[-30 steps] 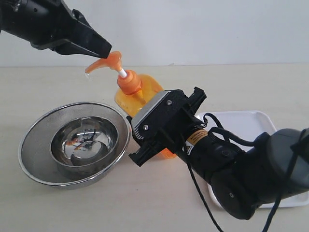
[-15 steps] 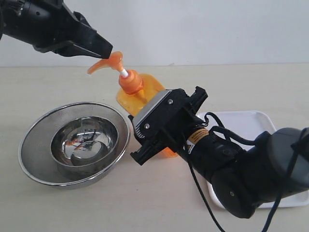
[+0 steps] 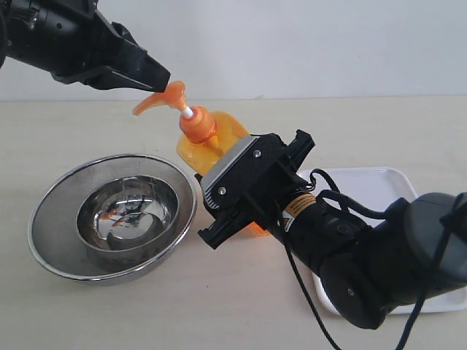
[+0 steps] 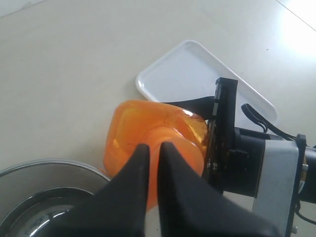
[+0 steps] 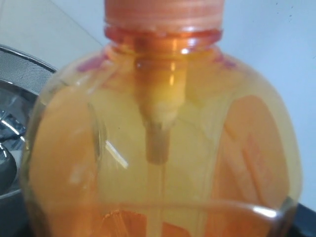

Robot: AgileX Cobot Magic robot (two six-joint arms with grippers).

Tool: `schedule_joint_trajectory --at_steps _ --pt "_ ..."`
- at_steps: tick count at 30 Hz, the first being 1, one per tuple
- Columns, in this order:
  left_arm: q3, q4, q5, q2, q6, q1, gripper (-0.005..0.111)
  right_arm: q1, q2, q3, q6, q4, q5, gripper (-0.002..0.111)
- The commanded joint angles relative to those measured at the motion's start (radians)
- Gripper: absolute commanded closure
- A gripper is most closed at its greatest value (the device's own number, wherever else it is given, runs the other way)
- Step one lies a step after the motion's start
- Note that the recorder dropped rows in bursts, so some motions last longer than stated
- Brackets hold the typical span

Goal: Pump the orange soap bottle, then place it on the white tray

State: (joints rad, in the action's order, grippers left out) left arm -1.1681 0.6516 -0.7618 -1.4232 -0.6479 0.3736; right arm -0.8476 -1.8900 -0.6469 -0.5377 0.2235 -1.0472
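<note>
The orange soap bottle leans toward the bowls, its pump head up on the white stem and its spout pointing over them. My right gripper is shut on the bottle's body and holds it tilted off the table. In the right wrist view the bottle fills the frame and hides the fingers. My left gripper is shut with nothing between its fingers, its tips resting on top of the pump head. From the left wrist, the left gripper sits over the bottle. The white tray lies flat under my right arm.
Two nested round steel bowls stand left of the bottle, the inner one holding a little orange residue. In the left wrist view the tray lies beyond the bottle, with my right gripper's body beside it. A white wall backs the table.
The bottle and right gripper have barely moved. The drop hanging from the spout a second ago is gone. The left gripper has stayed on the pump head.
</note>
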Motion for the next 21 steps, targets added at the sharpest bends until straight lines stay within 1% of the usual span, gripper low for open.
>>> schedule_joint_trajectory --at_steps 1,11,21 --pt "0.04 -0.069 -0.066 -0.04 0.004 0.007 0.102 -0.011 0.01 -0.004 0.042 -0.08 -0.007 0.109" --pt "0.04 -0.073 -0.047 -0.031 0.004 0.007 0.102 -0.011 0.01 -0.004 0.042 -0.08 -0.007 0.109" --pt "0.03 -0.092 -0.014 0.082 0.004 -0.003 0.102 -0.011 0.01 -0.004 0.046 -0.074 -0.007 0.109"
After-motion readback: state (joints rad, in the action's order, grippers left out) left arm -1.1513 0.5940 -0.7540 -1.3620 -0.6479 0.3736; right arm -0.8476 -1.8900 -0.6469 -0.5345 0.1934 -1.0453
